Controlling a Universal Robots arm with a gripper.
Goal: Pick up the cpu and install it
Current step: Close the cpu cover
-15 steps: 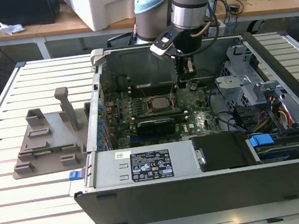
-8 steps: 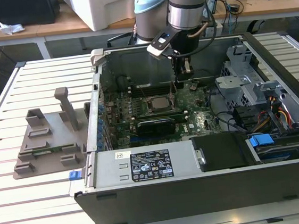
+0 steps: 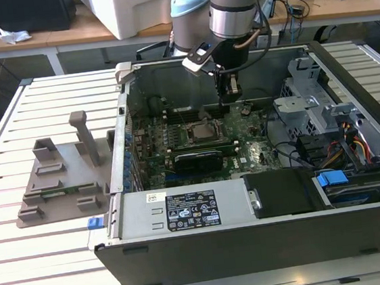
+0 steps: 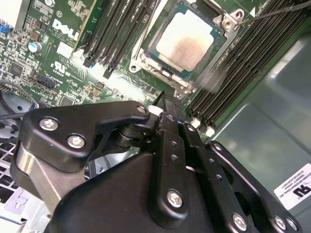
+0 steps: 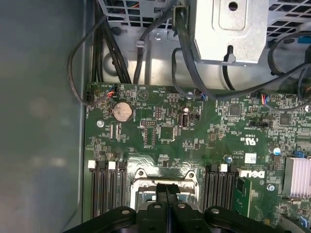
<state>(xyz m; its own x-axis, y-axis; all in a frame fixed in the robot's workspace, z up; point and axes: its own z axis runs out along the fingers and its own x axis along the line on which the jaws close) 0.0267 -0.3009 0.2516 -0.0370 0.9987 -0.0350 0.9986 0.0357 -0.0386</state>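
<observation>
The cpu lies flat in its socket on the green motherboard, silvery top plate up, with the metal socket frame around it. In the exterior view the cpu sits at the middle of the open computer case. My gripper hangs above the board, just behind the socket, apart from the chip. In both wrist views its fingers are pressed together with nothing between them; the gripper tip stands beside the socket's edge. The gripper partly covers the socket.
A grey plastic holder tray rests on the slatted table at the exterior view's left. Black memory slots flank the socket. A black card, the power supply, drive cage and loose cables crowd the case.
</observation>
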